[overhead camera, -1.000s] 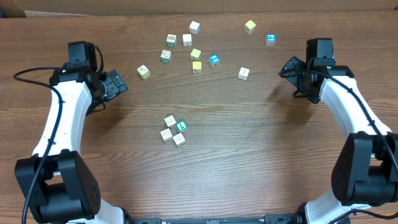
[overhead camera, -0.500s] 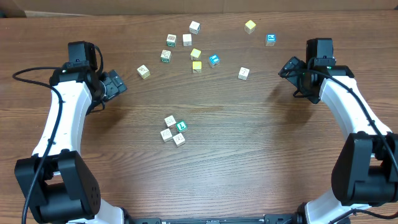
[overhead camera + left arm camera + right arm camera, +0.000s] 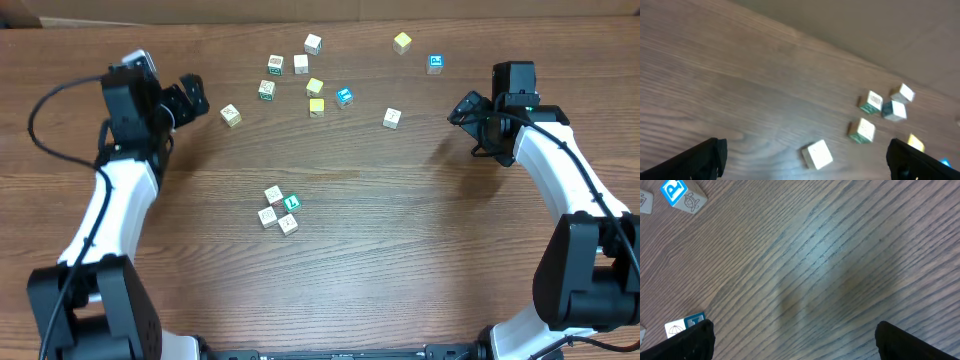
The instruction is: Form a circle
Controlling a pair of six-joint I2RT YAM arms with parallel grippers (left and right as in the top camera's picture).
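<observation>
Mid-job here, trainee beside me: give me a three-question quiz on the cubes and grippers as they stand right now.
1. True or false: the left gripper is holding a small cube.
2. How many small whitish printed cubes make up the tight cluster near the middle of the brown wooden table? A) two B) four C) seven
3. What colour is the one coloured top face in that cluster?

Key:
1. False; its jaws stand open with nothing between them.
2. B.
3. Green.
</observation>
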